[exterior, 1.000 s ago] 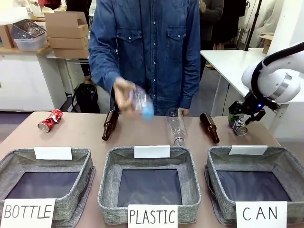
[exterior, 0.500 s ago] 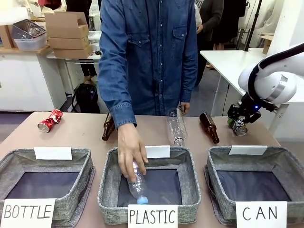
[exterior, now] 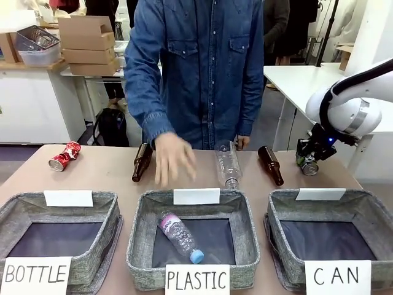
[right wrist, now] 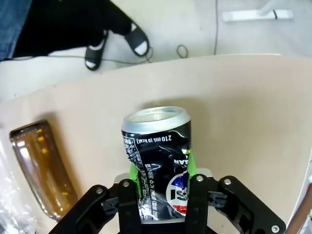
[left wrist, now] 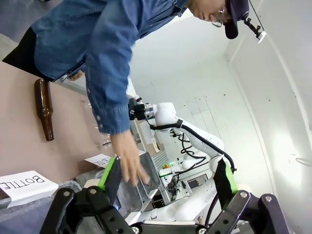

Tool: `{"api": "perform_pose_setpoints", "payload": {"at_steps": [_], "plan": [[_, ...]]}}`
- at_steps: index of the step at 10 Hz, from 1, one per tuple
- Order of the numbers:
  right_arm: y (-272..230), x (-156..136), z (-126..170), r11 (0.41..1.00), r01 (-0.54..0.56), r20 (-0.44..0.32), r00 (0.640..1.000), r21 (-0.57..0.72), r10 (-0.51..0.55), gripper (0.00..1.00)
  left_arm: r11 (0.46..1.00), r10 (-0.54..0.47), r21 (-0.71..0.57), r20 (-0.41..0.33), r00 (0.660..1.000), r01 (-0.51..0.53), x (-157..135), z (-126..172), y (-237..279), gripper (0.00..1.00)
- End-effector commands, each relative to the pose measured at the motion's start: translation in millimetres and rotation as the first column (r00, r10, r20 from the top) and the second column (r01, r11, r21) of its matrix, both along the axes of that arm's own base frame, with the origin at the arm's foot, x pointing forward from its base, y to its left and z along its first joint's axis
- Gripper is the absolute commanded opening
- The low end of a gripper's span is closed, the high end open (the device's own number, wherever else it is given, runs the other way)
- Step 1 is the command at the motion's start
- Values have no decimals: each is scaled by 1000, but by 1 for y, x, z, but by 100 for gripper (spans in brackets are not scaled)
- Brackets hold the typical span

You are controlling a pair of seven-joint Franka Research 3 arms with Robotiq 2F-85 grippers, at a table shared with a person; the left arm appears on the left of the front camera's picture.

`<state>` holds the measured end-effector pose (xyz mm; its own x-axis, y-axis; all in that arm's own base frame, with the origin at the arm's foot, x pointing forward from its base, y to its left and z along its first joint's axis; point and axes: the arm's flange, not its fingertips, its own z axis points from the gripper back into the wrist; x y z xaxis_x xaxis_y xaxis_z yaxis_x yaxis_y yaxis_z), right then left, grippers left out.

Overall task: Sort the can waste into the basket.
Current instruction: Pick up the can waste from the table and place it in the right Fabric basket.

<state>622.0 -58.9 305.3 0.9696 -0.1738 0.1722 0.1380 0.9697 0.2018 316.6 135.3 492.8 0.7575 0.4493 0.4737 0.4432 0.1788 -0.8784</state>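
My right gripper (exterior: 309, 158) is shut on the dark black-and-silver can (exterior: 309, 166) over the table's far right corner, beyond the CAN basket (exterior: 362, 200). In the right wrist view the can (right wrist: 157, 151) sits dented between the green pads (right wrist: 133, 176) of the right gripper (right wrist: 161, 187), top rim pointing away. The red crushed can (exterior: 64, 155) lies at the table's far left. My left gripper (left wrist: 168, 178) is open with nothing between its fingers, held off the table at the left end.
Grey bins marked BOTTLE (exterior: 18, 203) and PLASTIC (exterior: 138, 212) stand left of the CAN basket; a clear bottle (exterior: 179, 237) lies in the PLASTIC bin. Two brown bottles (exterior: 142, 162) (exterior: 271, 165) and a clear plastic bottle (exterior: 228, 163) lie behind. The person's hand (exterior: 174, 158) hovers above the middle.
The person put a clear bottle into the PLASTIC bin and lifted the hand away. My right gripper has hardly moved, but has just closed on the dark can.
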Motion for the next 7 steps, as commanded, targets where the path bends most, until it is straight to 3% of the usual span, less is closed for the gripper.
{"api": "perform_pose_setpoints", "payload": {"at_steps": [1, 2, 3, 4, 5, 6, 7], "plan": [[1, -2, 8, 1000, 30, 9, 1000, -2, -30, 0, 1000, 0, -9, 31, 1000, 0, 1, 2, -1, 100], [1, -8, 21, 1000, 16, 8, 1000, 16, -16, 0, 1000, 0, -9, 31, 1000, 0, 1, 2, -1, 100], [0, -27, 61, 993, -75, -26, 997, 96, 78, 0, 1000, 0, -9, 31, 1000, 0, 1, 2, -1, 100], [0, -64, 114, 974, -162, -73, 982, 161, 175, 0, 1000, 0, -9, 31, 1000, 0, 1, 2, -1, 100], [3, -116, 162, 971, -214, -146, 963, 107, 229, 0, 1000, 0, -9, 31, 1000, 0, 1, 2, -1, 100], [14, -168, 192, 934, -328, -138, 928, 140, 346, 0, 1000, 0, -9, 31, 1000, 0, 1, 2, -1, 100], [23, -220, 205, 862, -492, -160, 847, 123, 506, 0, 1000, 0, -9, 31, 1000, 0, 1, 2, -1, 100]]}}
